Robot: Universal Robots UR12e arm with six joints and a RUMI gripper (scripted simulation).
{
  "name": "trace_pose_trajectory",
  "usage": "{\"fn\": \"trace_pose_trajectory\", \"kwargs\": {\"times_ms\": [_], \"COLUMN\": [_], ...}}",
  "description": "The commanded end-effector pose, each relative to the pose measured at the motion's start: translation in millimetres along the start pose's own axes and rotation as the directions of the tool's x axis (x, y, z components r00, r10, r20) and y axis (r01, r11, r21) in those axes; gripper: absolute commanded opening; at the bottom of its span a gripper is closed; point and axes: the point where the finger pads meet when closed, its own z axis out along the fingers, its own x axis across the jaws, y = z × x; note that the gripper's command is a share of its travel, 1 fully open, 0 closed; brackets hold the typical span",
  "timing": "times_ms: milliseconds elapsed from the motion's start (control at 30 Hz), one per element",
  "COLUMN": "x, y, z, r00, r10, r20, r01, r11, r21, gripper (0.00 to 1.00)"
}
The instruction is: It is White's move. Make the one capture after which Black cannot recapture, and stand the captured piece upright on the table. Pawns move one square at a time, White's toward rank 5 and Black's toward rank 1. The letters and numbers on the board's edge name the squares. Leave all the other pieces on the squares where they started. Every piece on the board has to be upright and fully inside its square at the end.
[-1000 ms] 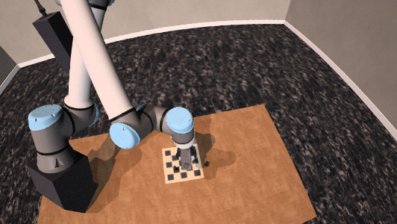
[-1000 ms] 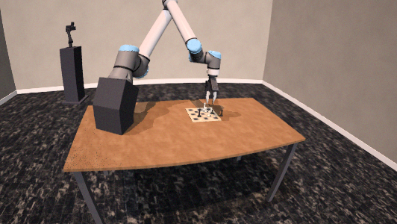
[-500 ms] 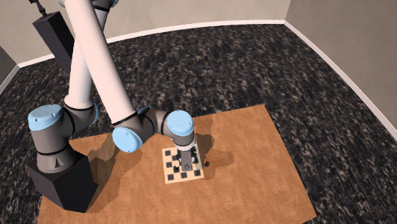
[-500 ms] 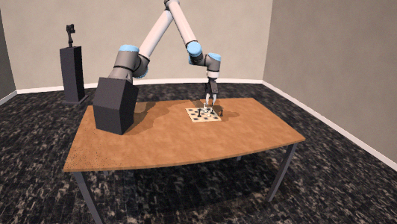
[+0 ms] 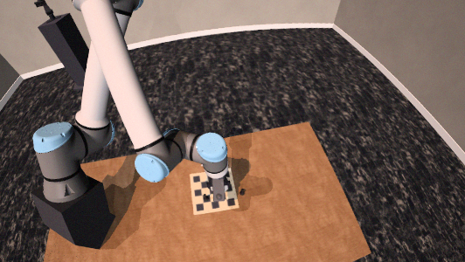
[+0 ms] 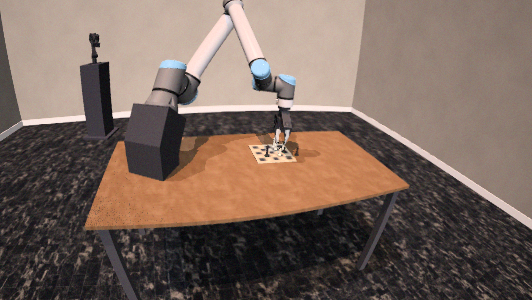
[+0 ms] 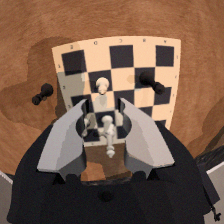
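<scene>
Wrist view and both room views show one arm [image 5: 123,87] [image 6: 207,47] reaching across the table [image 5: 306,210] [image 6: 240,190] [image 7: 200,30] to the chessboard [image 5: 197,211] [image 6: 261,160] [image 7: 95,52], its hand [image 5: 218,196] [image 6: 281,146] [image 7: 103,100] low over the board. The fingers stand partly open, with a gap between them, and I judge that the hand grips nothing.

Of the pieces, a tall white piece [image 7: 108,132] shows in the wrist view in line with the gap, near the board's edge opposite the row of letters. Another white piece [image 7: 86,126] is just beside it, half hidden by a finger. A white pawn [image 7: 102,86] stands on the board, beyond the fingertips toward the lettered edge. On the board's A side is a dark piece [image 5: 206,197] [image 6: 267,151] [image 7: 151,82]; off its E side, on the table, a small black piece [image 5: 242,191] [image 6: 297,151] [image 7: 42,93] looks upright, probably the captured one.

The coming move turns on the gap straddling one white piece's upright axis without a finger brushing its close neighbour. Which white piece is wanted I cannot tell; moving it onto the vacated square seems the step left.
</scene>
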Motion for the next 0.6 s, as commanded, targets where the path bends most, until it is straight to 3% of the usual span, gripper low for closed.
{"fn": "trace_pose_trajectory", "kwargs": {"times_ms": [0,567], "x": [-0.7,-0.7], "y": [-0.1,-0.1], "z": [3.9,7.5], "r00": [1.0,1.0], "r10": [0.0,0.0], "r20": [0.001,0.001], "r01": [0.0,0.0], "r11": [1.0,1.0], "r21": [0.0,0.0], "gripper": [0.22,0.22]}}
